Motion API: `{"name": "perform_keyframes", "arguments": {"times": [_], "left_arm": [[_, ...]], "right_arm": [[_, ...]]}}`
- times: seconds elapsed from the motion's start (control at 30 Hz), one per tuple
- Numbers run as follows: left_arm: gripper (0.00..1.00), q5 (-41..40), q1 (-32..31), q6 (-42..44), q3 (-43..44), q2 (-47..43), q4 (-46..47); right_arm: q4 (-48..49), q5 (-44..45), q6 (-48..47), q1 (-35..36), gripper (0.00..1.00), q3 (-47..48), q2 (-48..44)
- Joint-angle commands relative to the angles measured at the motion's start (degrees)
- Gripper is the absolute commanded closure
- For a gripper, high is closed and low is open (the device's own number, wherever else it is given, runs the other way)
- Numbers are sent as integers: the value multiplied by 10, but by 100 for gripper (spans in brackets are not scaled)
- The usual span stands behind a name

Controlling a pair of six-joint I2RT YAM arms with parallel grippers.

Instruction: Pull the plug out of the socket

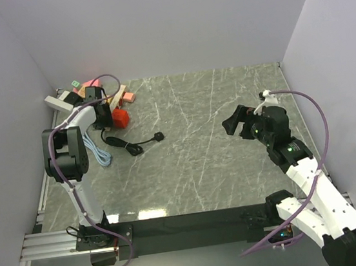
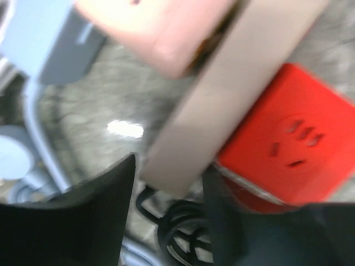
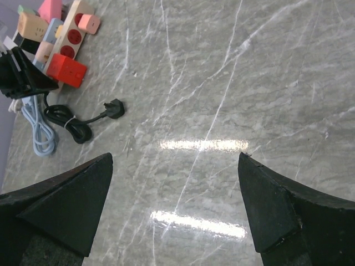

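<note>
A beige power strip (image 1: 120,100) lies at the back left, also in the right wrist view (image 3: 69,27). A red cube plug (image 1: 120,118) sits on its near end, and a pink plug (image 3: 89,22) sits farther along. In the blurred left wrist view the strip's end (image 2: 222,100) lies between my fingers, with the red cube (image 2: 294,149) to its right and the pink plug (image 2: 161,27) above. My left gripper (image 2: 169,166) (image 1: 102,116) is half open, closing, and straddles the strip's end. My right gripper (image 1: 232,123) (image 3: 175,160) is open and empty over the table, far right of the strip.
A coiled black cable with a loose plug (image 1: 159,136) (image 3: 115,108) lies on the marble just in front of the strip. A light-blue cable (image 1: 95,149) lies by the left arm. More coloured plugs and a white block (image 1: 57,102) crowd the back-left corner by the wall.
</note>
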Motion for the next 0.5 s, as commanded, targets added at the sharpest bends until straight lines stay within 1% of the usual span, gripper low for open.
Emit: {"name": "perform_keyframes", "arguments": {"times": [0.0, 0.07, 0.1, 0.17, 0.2, 0.3, 0.37, 0.43, 0.47], "left_arm": [[55, 63, -4, 11, 19, -5, 29], [68, 79, -9, 7, 12, -7, 31], [80, 82, -19, 6, -4, -12, 38], [93, 75, -44, 2, -26, -36, 45], [99, 74, -53, 0, -50, -47, 51], [99, 80, -83, -17, -92, -88, 59], [99, 97, -95, -48, -115, -121, 59], [99, 121, -116, -81, -163, -162, 72], [99, 122, -138, -97, -181, -176, 76]], "right_arm": [[12, 9, -1, 4, 0, -4, -4], [17, 14, 0, 4, 0, -8, -4], [18, 14, 1, 4, 0, -8, -2], [16, 16, 2, 4, 0, -6, 8], [15, 13, 2, 5, 0, -4, 14], [15, 2, 2, 5, 0, -2, 33], [16, 1, 8, 7, 0, 6, 47], [15, 0, 10, 11, 0, 12, 72], [15, -2, 12, 13, 0, 17, 87]]}}
